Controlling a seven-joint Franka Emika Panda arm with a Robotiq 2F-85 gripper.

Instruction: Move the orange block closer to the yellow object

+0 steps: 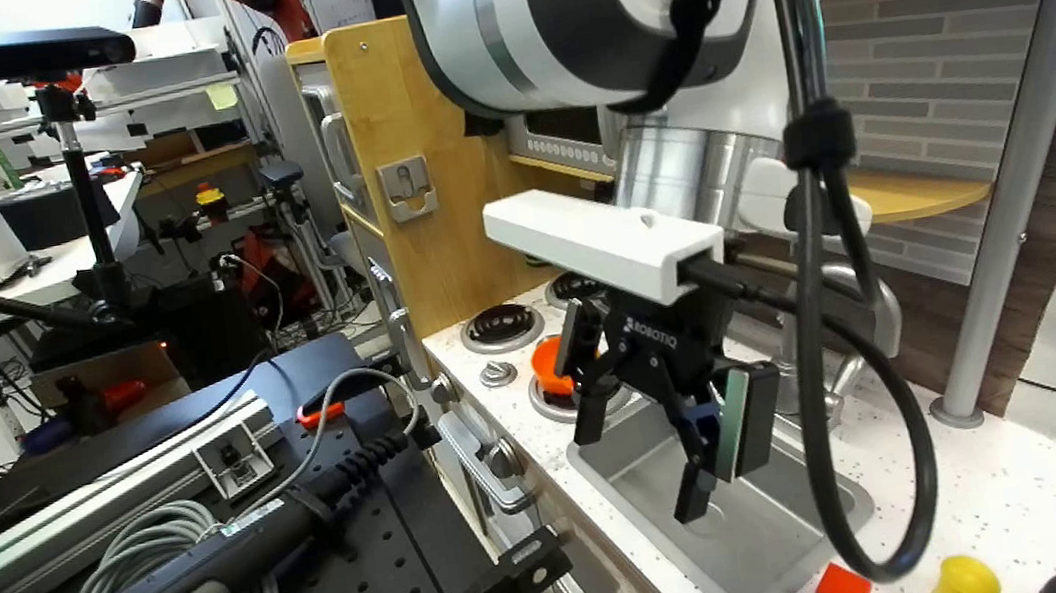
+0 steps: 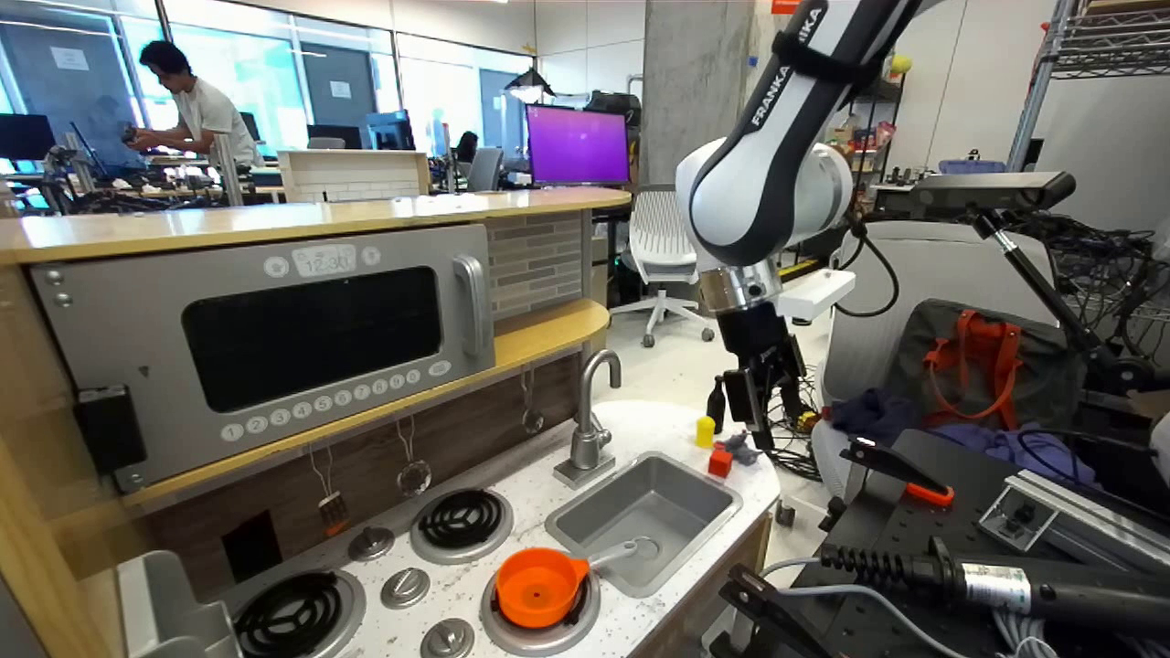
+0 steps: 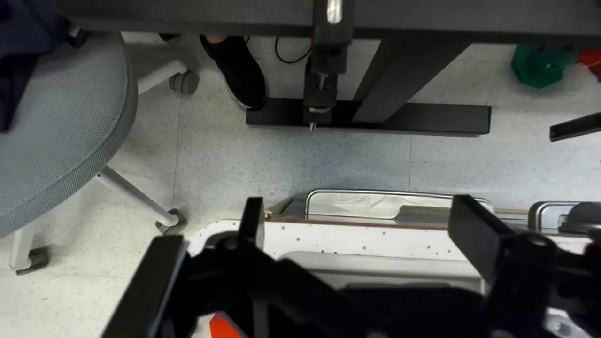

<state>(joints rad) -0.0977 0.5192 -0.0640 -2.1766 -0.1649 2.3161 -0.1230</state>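
- Plainly, my tool (image 1: pixel 640 460) gapes wide, holding nothing.
- In an exterior view, the orange block (image 1: pixel 840 592) sits at the tool's four o'clock.
- There, the yellow object (image 1: pixel 964 581) stands near the block, also at four o'clock.

Arm (image 2: pixel 768 196): white shell, rounded joints, broad black bands
Lettering (image 2: pixel 770 96): FRANKA in white capitals on black
Strap (image 2: pixel 823 62): black, wrapped round the upper link
Collar (image 1: pixel 673 163): bare silvery metal, cylindrical
Wrist bar (image 1: pixel 607 241): white, oblong, a black cable (image 1: pixel 738 285) into one end
Loose cables (image 1: pixel 813 423): thick, black, gathered by a black wrap (image 1: pixel 819 135)
End effector (image 1: pixel 644 459): black, angular, jointed links, ROBOTIQ in pale letters, one grey-green panel (image 1: pixel 731 423)
Fingers (image 3: pixel 475 232): flat-faced black blocks
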